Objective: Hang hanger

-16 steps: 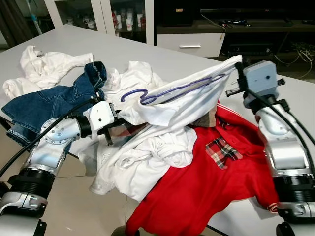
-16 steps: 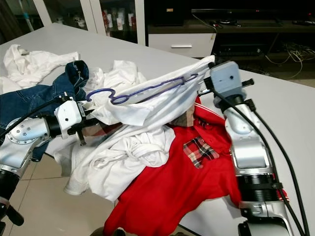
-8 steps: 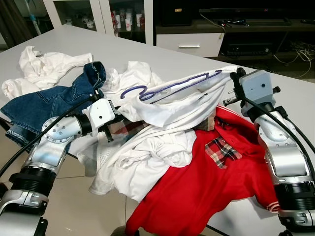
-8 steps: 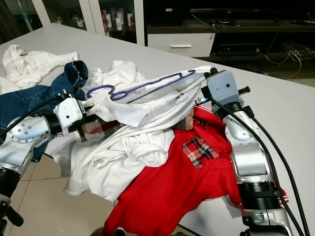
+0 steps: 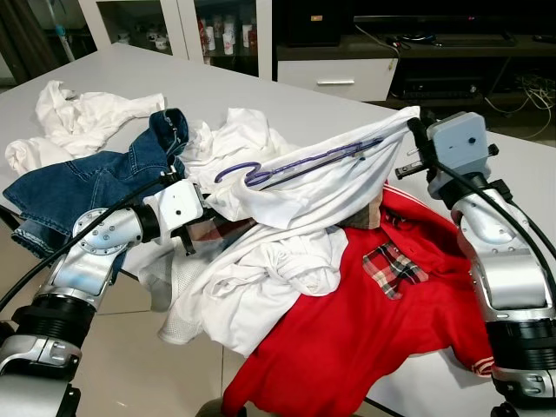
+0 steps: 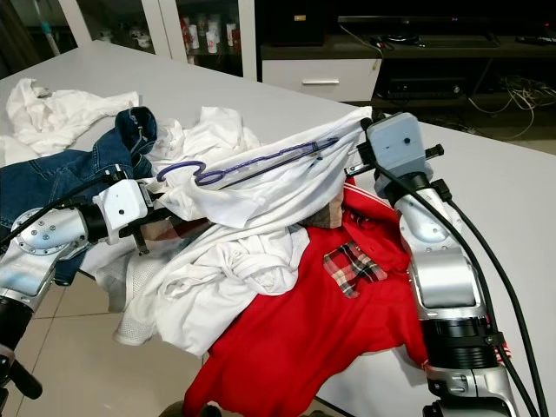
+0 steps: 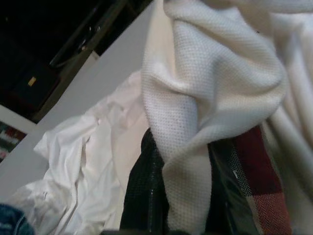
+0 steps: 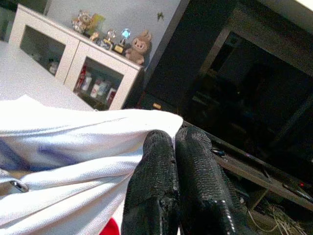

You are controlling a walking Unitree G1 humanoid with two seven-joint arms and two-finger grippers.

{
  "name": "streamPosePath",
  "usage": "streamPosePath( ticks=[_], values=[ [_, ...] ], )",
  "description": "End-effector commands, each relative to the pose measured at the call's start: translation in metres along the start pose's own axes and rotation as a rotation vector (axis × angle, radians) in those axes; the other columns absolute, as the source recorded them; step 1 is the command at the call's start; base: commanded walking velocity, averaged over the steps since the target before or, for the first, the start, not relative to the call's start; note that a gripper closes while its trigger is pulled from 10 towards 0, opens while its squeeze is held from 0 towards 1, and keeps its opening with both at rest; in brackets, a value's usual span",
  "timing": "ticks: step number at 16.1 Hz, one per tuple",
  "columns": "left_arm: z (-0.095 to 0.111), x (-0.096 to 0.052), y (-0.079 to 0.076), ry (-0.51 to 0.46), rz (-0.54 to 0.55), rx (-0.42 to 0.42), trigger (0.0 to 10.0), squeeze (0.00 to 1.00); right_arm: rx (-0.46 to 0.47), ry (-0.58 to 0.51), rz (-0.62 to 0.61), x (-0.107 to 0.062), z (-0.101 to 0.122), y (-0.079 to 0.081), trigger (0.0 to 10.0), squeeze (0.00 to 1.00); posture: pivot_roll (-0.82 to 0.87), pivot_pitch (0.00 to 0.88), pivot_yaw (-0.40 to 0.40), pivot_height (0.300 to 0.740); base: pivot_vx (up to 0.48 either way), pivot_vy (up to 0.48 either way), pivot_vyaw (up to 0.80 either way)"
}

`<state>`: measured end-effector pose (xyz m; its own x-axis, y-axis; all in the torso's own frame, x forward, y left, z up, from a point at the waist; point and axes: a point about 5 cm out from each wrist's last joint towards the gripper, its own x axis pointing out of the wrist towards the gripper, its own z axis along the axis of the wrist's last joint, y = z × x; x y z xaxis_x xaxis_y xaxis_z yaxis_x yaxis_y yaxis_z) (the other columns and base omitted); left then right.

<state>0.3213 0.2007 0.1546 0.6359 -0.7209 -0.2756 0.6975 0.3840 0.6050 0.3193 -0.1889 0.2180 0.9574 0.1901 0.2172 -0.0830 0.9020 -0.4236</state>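
Your right gripper stayed up, fingers pinched shut on the white knit shirt; your left gripper clamped its other end. Inside it lay the thin purple plastic hanger, above the clothes on the white table.

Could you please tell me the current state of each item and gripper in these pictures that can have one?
Purple plastic hanger: inside the white shirt, hook poking out, held off the table.
White knit shirt: stretched between both grippers, lifted above the pile.
Right gripper: shut on the shirt's edge.
Left gripper: shut on the shirt's fabric.
Red shirt with plaid collar: lying spread, draping over the table edge.
Blue denim jeans: crumpled on the table.
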Motion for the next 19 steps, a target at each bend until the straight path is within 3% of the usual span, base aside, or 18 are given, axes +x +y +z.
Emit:
streamPosePath(
  ticks=[1, 4, 7, 10, 13, 16, 19],
  values=[
    [-0.003, -0.002, 0.005, 0.046, 0.009, 0.022, 0.0, 0.00, 0.003, -0.059, -0.014, 0.003, 0.017, -0.009, 10.0, 0.00, 0.06, 0.000, 0.025, 0.740, 0.000, 0.000, 0.00],
    [-0.008, 0.000, 0.012, 0.126, 0.049, 0.059, 0.0, 0.00, 0.009, -0.083, 0.034, 0.002, 0.029, -0.003, 10.0, 0.00, 0.06, 0.000, 0.024, 0.740, 0.000, 0.000, 0.00],
    [-0.004, 0.005, 0.017, 0.127, 0.079, 0.074, 0.0, 0.00, 0.027, -0.096, 0.077, 0.002, 0.038, 0.005, 10.0, 0.00, 0.06, 0.000, 0.023, 0.740, 0.000, 0.000, 0.00],
    [0.005, 0.018, 0.021, 0.096, 0.106, 0.076, 0.0, 0.00, 0.065, -0.114, 0.283, -0.006, 0.047, 0.046, 10.0, 0.00, 0.06, 0.000, 0.023, 0.740, 0.000, 0.000, 0.00],
    [0.015, 0.029, 0.026, 0.055, 0.116, 0.061, 0.0, 0.00, 0.097, -0.124, 0.328, -0.005, 0.054, 0.065, 10.0, 0.00, 0.05, 0.000, 0.027, 0.740, 0.000, 0.000, 0.00],
    [0.016, 0.032, 0.028, 0.054, 0.125, 0.060, 0.0, 0.00, 0.120, -0.134, 0.352, -0.004, 0.059, 0.073, 10.0, 0.00, 0.05, 0.000, 0.027, 0.740, 0.000, 0.000, 0.00],
    [0.026, 0.037, 0.034, -0.007, 0.152, 0.025, 0.0, 0.00, 0.153, -0.053, 0.386, -0.005, 0.045, 0.094, 10.0, 0.00, 0.05, 0.000, 0.027, 0.740, 0.000, 0.000, 0.00]
  ],
)
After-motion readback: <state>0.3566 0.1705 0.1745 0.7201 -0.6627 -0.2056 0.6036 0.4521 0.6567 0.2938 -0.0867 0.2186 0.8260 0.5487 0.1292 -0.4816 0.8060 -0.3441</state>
